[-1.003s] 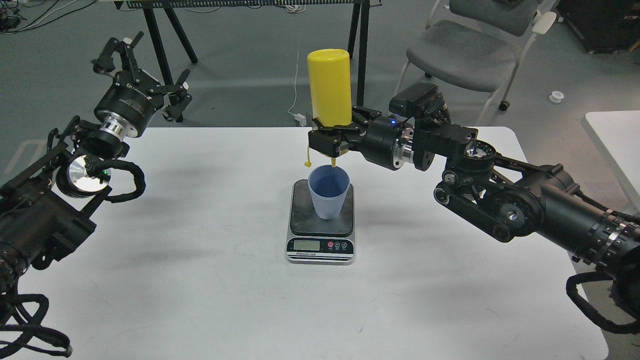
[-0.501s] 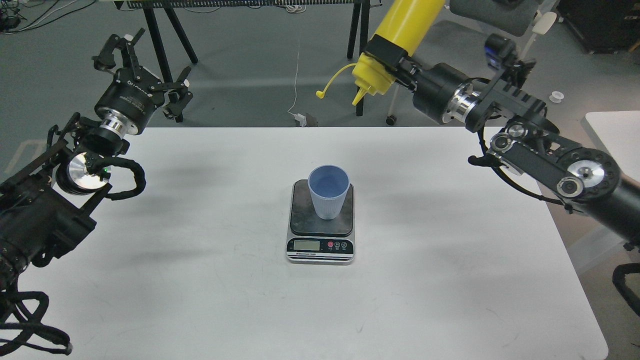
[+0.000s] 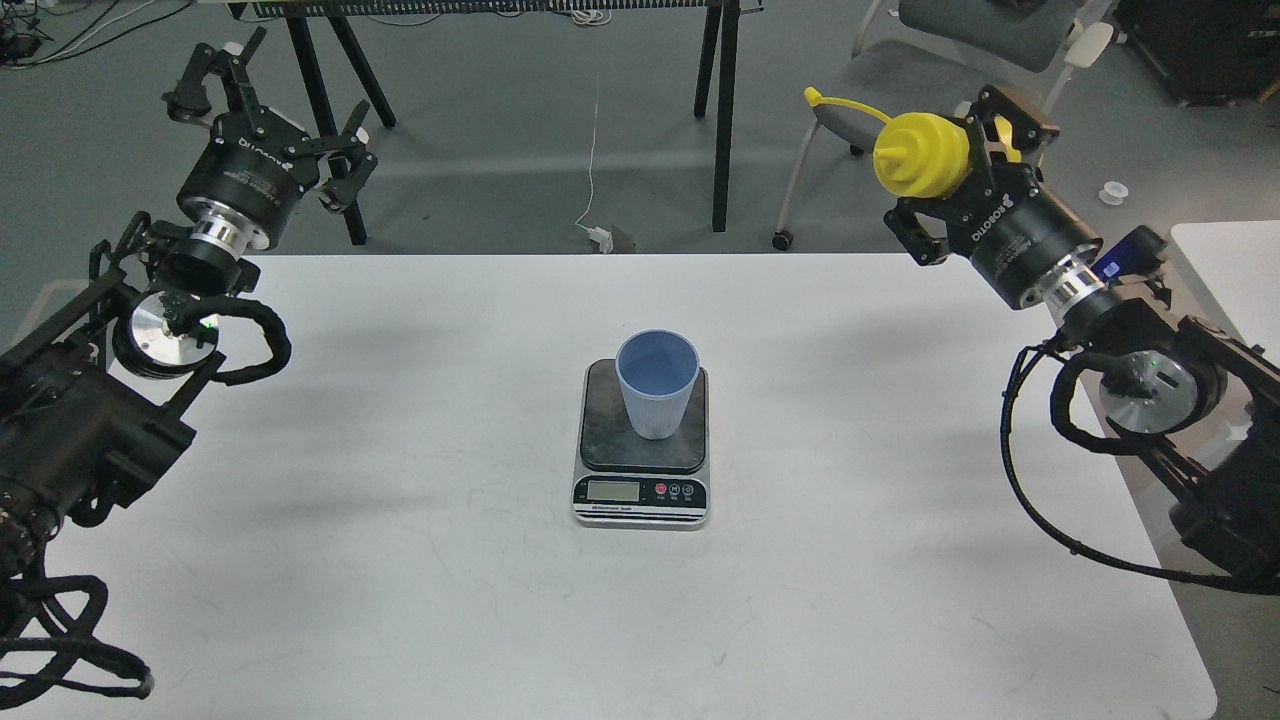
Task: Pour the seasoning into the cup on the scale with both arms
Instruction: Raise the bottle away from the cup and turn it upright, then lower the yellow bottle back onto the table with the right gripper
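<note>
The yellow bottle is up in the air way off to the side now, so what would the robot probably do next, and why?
Probably lower the right tool and stand the seasoning on the bare table at the right. The bottle is held far from the cup on the scale, nozzle aimed away, so pouring looks over. The left tool is open and empty.

- The seasoning (image 3: 918, 153) bottle is smooth yellow plastic with a slight sheen.
- The cup (image 3: 656, 385) looks like matt light blue plastic, finely ribbed on the outside.
- The scale (image 3: 642, 448) under the cup has a dark, dull, scuffed platform and a silvery front.
- The table (image 3: 400, 560) around the scale is matt white.
</note>
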Tool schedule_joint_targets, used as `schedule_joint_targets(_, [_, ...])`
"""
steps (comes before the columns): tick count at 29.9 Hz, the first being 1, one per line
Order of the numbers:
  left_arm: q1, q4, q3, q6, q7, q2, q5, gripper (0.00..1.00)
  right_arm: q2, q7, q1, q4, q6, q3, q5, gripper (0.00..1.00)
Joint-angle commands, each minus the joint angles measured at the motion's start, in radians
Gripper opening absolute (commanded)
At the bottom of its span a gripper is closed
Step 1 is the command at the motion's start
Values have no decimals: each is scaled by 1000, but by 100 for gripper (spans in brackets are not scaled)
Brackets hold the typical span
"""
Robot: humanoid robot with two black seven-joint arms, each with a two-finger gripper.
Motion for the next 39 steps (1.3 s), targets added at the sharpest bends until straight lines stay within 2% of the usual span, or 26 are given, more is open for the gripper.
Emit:
schedule_joint_targets(1, [0,-1,0,0,0,1,0,100,8,0,-104,24,68,46,166,37])
schedule_joint_targets(7, [0,1,0,0,2,0,0,100,15,6,-290,114,177,89,332,37])
schedule_joint_targets(11, [2,1,0,0,2,-2,0,100,38,11,-414,180,181,120,336,37])
schedule_joint_targets(16, [4,1,3,0,2,0,2,100,110,5,-505,184,181,163,337,37])
schedule_joint_targets(28, [4,1,20,0,13,0,15,100,233,-2,-514,49,181,169,418,38])
schedule_joint_targets(39, [-1,1,49,0,13,0,17,100,275,-2,-506,-63,181,161,420,41])
